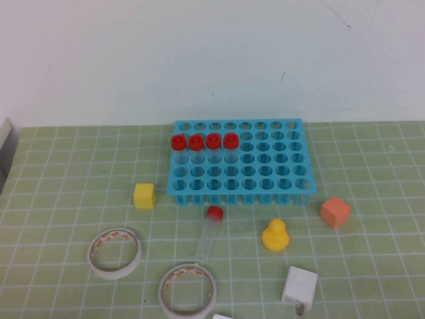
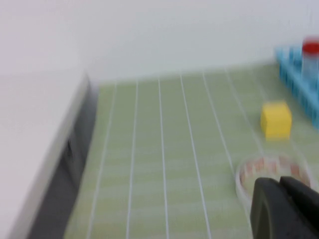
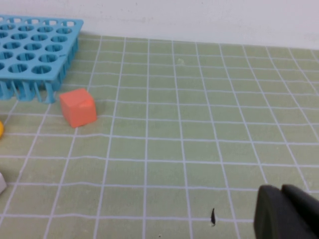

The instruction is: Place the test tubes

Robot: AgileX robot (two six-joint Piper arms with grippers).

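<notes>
One test tube (image 1: 210, 234) with a red cap lies flat on the green mat (image 1: 372, 266), just in front of the blue rack (image 1: 302, 188), cap end toward the rack. Four more red-capped tubes (image 1: 196, 143) stand side by side in the rack's second row from the back, at its left end.

The left gripper (image 2: 280, 180) has its fingers pressed together with nothing in them. It is held back short of the work area, with a tape roll (image 2: 271, 172), the yellow cube (image 2: 275, 119) and the rack's corner farther on. So the loose tube is off to its right, past that roll.

The right gripper (image 3: 282, 189) is clamped together and empty too. It's held back at the near side, short of the work area, well apart from the orange cube (image 3: 78, 107), and the tube lies farther left than that cube.
</notes>
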